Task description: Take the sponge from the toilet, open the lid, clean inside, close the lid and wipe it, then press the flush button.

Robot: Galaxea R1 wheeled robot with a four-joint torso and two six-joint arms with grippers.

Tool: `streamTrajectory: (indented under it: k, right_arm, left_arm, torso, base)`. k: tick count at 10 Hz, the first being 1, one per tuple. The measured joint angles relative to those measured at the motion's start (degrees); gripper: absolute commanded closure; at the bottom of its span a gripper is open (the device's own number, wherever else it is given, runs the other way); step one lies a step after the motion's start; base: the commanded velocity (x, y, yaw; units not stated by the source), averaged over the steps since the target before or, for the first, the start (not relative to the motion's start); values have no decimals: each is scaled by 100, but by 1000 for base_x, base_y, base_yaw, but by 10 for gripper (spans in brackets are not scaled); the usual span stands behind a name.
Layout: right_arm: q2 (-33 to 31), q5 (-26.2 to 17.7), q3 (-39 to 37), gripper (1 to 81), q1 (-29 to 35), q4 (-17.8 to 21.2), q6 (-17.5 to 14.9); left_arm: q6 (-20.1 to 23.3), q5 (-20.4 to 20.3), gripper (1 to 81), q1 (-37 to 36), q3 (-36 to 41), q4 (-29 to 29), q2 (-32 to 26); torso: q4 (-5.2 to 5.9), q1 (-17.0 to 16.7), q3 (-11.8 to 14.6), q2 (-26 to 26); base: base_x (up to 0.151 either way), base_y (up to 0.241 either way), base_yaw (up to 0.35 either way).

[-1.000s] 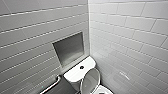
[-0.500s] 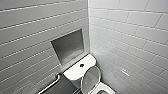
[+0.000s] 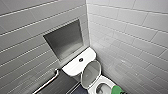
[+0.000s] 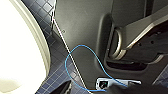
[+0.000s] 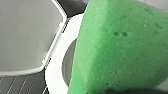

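We are seeing soft, even light on the wall tiles (image 3: pixel 130 30), whose lines are bowing toward the edges. The niche (image 3: pixel 66 40), at eleven o'clock of the toilet (image 3: pixel 73 67), is lying in shade. The sponge (image 5: pixel 120 47) is blurring close up; all views are looking soft.

No legible text, brand, number or sign appears on any surface. A small white tag (image 4: pixel 117 83) on the robot's dark housing (image 4: pixel 82 27), seen in the left wrist view, carries a dark mark that is too blurred to read. The toilet (image 3: pixel 72 67), its flush button (image 3: pixel 80 60) and the green sponge (image 5: pixel 120 50) show plain faces with no readable marking.
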Motion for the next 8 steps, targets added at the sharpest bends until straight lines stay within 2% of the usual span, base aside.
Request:
streamTrajectory:
  k: [1,3,8]
  right_arm:
    - [15,-63,18,811,107,0,5]
    - [12,-124,74,811,208,-2,6]
    - [45,-317,165,811,479,-2,9]
  left_arm:
    - [0,-2,10,0,7,0,6]
    - [0,-24,10,-20,16,0,6]
    - [0,-20,10,9,18,0,6]
  torso:
    - [0,2,-118,2]
    - [0,33,-173,-46]
    - [0,642,-206,-1023]
  base:
    - [0,0,0]
    - [0,0,0]
    - [0,0,0]
